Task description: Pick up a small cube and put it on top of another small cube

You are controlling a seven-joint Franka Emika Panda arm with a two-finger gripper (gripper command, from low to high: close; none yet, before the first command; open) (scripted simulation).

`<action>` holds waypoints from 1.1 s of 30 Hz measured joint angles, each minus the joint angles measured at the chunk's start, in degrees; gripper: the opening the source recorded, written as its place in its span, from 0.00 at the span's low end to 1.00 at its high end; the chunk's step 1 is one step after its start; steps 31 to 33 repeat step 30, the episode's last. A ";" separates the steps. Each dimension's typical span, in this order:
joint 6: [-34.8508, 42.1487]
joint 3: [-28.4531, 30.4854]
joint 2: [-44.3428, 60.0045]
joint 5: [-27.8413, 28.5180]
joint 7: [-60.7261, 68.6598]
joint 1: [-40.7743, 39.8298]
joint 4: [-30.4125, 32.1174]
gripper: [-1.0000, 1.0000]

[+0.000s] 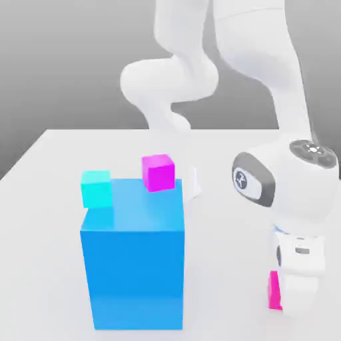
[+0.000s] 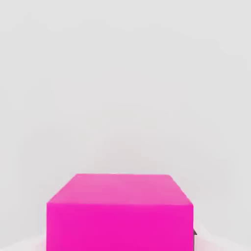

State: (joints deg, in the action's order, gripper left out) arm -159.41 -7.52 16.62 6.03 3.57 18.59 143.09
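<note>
Hand (image 1: 283, 293) against pink cube (image 1: 273, 290)

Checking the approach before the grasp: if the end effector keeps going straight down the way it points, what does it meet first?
The pink cube, most likely: it sits right at the end effector, low near the white table. Exact depth is unclear.

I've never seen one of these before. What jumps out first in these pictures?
A big blue block dominates the white table, with a small cyan cube and a magenta cube near its top. On the exterior view's right, the white robot arm reaches down beside a pink cube.
</note>
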 joint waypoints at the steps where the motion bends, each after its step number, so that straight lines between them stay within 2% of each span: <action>1: 1.46 -0.52 -1.75 -0.70 0.84 -0.15 0.23 0.00; 6: 11.52 2.13 -10.41 -0.04 -1.29 -2.86 -2.15 0.00; 12: 24.81 5.86 -22.79 0.97 -10.67 -12.41 -3.38 0.00; 21: 43.47 13.94 -40.89 -1.14 -24.50 -24.82 -3.63 0.00; 23: 43.41 15.30 -42.05 -2.08 -26.47 -26.65 -1.94 0.00; 26: 37.42 16.01 -40.17 -2.33 -26.92 -27.25 2.33 0.00; 27: 35.85 16.07 -39.62 -2.37 -26.90 -27.36 3.36 1.00; 33: 35.85 16.07 -39.62 -2.37 -26.90 -27.36 3.36 1.00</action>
